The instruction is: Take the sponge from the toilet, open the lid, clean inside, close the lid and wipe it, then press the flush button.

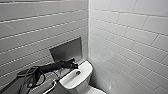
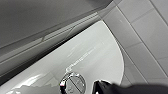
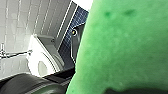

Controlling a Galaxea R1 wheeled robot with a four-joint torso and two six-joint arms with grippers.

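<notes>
The white toilet's tank top (image 1: 71,81) sits in the corner of the tiled walls, with the small round flush button (image 1: 78,72) in its middle. My left arm reaches in from the left, and its gripper (image 1: 74,65) hangs shut just over the tank's back edge, close beside the button. In the left wrist view the button (image 2: 72,83) looks shiny and round on the white tank top (image 2: 95,50), with a dark fingertip (image 2: 103,87) right next to it. The bright green sponge (image 3: 125,50) looms large at my right wrist, held in the right gripper. Farther off stands the toilet (image 3: 42,58).
A grey metal panel (image 1: 66,50) is set into the left wall behind the tank. A chrome grab rail (image 1: 51,87) runs below my left arm. White tiled walls meet in a corner (image 1: 88,37) right behind the toilet.
</notes>
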